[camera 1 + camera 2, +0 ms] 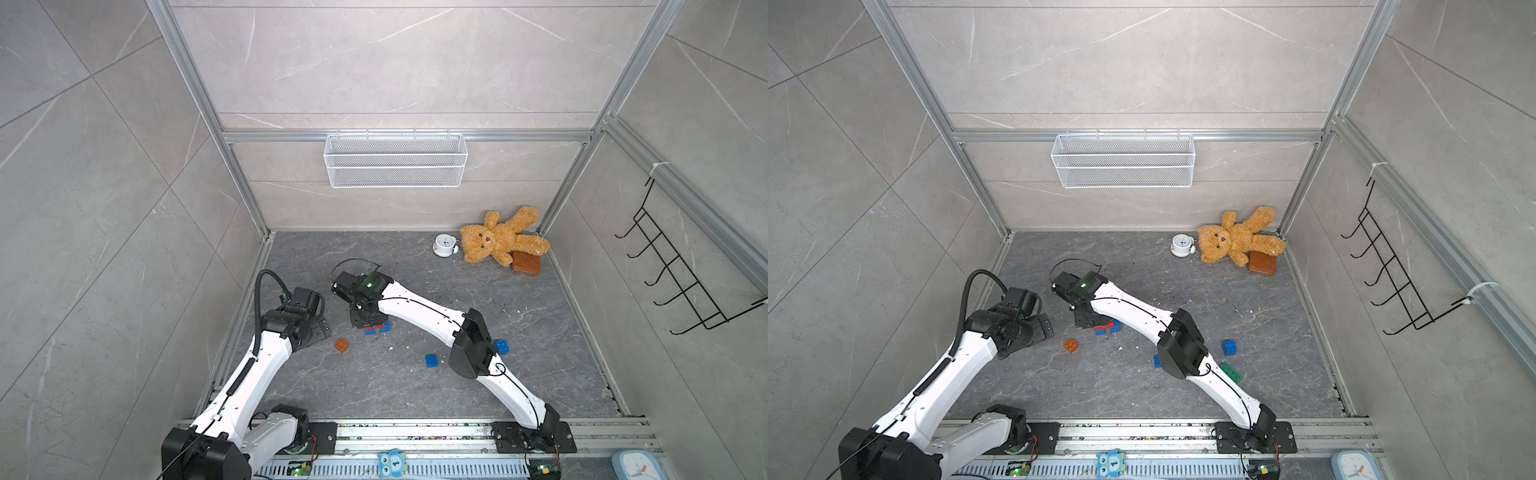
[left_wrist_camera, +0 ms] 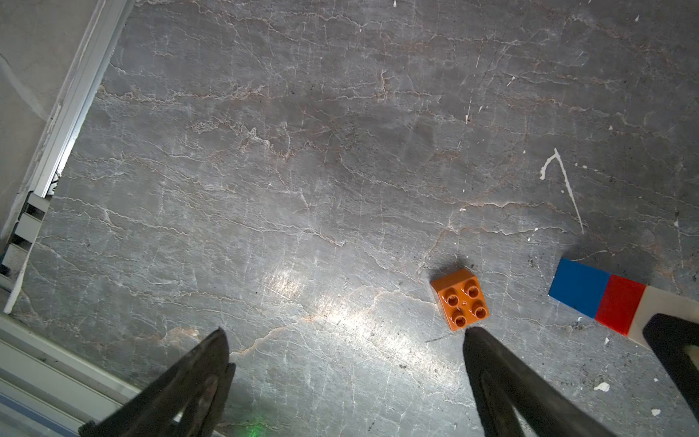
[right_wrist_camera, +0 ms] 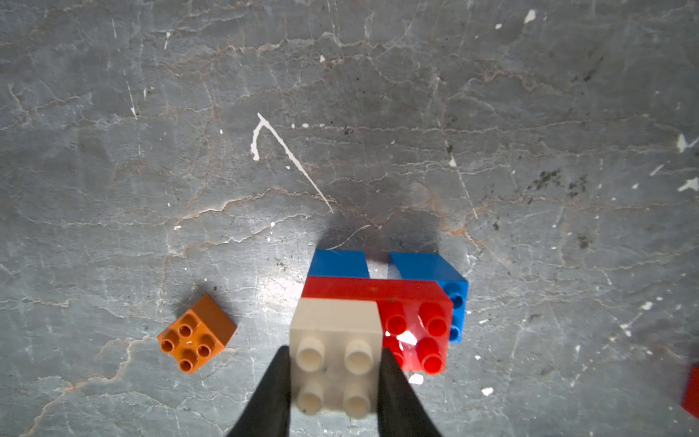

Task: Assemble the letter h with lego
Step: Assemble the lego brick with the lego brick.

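Your right gripper point(image 3: 334, 353) stands over the dark grey marbled table point(image 1: 374, 395), left of its middle. Its black fingers point(image 3: 272, 393) are clamped on either side of a white square studded plastic brick point(image 3: 336, 325). That brick sits on one end of a red oblong studded brick point(image 3: 416, 325), which bridges two blue bricks point(image 3: 338, 263) standing side by side with a narrow gap between them.

Just beside the stack, toward the table's left edge, an orange-brown square four-stud brick point(image 1: 341, 345) lies alone, studs up. Your left gripper point(image 2: 345, 333) hovers near it with fingers point(image 2: 503, 378) spread wide, holding nothing.

Near the table's front middle lies a loose blue square brick point(image 1: 431, 360), and farther right a second blue square brick point(image 1: 501, 346). A green studded brick point(image 1: 1231, 371) shows beside the right arm in a top view.

In the far right corner a tan plush teddy bear point(image 1: 498, 237) lies with one leg over a smooth brown rectangular block point(image 1: 525, 262), a small white alarm clock point(image 1: 444, 244) beside its head.

On the back wall hangs a white wire-mesh basket point(image 1: 395, 160); through its mesh only the wall panel shows.
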